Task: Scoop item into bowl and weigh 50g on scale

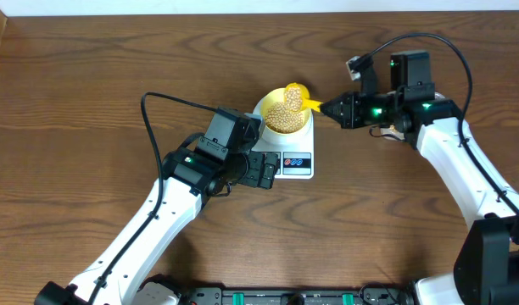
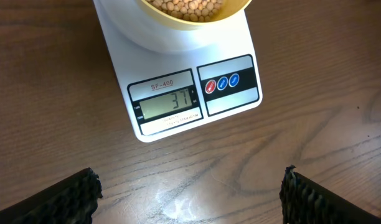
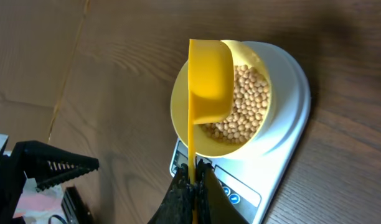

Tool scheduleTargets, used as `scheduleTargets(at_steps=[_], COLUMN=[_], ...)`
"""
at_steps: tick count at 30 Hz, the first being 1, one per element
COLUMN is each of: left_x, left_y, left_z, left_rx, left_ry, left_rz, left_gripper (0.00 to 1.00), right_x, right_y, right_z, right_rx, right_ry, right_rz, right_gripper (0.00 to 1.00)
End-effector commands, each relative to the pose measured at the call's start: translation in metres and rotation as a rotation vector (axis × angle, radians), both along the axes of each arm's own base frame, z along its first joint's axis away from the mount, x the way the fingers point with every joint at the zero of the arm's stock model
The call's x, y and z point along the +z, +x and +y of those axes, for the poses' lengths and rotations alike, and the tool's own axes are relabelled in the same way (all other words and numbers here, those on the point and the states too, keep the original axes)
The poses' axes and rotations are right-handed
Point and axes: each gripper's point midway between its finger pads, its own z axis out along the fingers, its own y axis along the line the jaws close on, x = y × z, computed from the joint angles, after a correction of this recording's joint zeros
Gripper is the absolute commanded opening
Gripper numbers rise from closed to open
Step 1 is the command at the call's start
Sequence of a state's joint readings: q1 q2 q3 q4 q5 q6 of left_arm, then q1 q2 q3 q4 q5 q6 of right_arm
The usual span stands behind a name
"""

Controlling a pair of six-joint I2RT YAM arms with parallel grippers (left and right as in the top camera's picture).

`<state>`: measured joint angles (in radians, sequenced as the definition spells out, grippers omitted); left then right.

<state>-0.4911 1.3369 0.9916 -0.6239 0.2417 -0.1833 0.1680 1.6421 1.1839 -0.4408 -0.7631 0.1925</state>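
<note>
Your right gripper [image 3: 193, 180] reaching in from frame bottom, pinching the yellow scoop [image 3: 209, 81] by its handle, tipped over the bowl [image 3: 178, 106] of beans [image 3: 249, 93] on the scale [image 3: 293, 106], your left gripper [image 2: 190, 190] spread wide, low before the display [image 2: 169, 102], bowl cropped at that frame's top.

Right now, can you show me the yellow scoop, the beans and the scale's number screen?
yellow scoop [image 3: 209, 78], right wrist view, on its cup.
beans [image 3: 249, 99], right wrist view, middle of the pile.
scale display [image 2: 170, 103], left wrist view, middle of the screen.
</note>
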Motion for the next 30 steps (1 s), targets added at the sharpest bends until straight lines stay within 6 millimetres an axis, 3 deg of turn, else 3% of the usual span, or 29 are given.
scheduleTargets(at_steps=[1, 30], left_x=[0.0013, 0.0013], left_y=[-0.0027, -0.0027], left_z=[-0.0005, -0.0005], left_rx=[-0.010, -0.010], left_ry=[-0.010, -0.010], left_rz=[-0.002, -0.002], left_gripper=[0.94, 0.94], right_x=[0.0097, 0.0093], right_y=[-0.0030, -0.0031], right_z=[0.0039, 0.0087], right_rx=[0.024, 0.079], right_ry=[-0.014, -0.130], right_rz=[-0.053, -0.151], right_gripper=[0.01, 0.01])
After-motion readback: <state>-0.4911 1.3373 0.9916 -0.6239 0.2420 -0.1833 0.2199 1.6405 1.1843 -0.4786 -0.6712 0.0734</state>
